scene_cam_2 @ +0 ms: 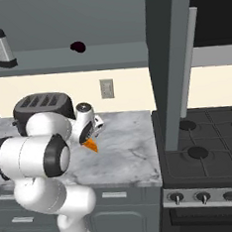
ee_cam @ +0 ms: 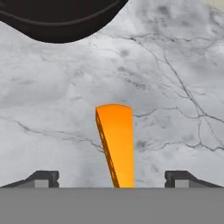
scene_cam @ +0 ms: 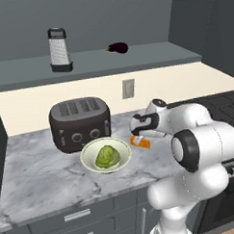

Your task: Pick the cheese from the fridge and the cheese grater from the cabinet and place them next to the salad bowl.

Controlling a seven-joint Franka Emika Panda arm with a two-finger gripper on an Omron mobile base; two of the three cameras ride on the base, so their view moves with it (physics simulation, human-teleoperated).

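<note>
Cheese [ee_cam: 116,144] on marble counter [scene_cam: 39,175], just right of salad bowl [scene_cam: 105,154]. Gripper [ee_cam: 112,177] fingers spread wide, nothing gripped. Lift straight up, avoid nudging wedge. Grater [scene_cam: 59,49] on cabinet shelf nxt.

No readable text, label, brand, number or sign appears anywhere in these views, not on the appliances, the walls or the counter.
</note>
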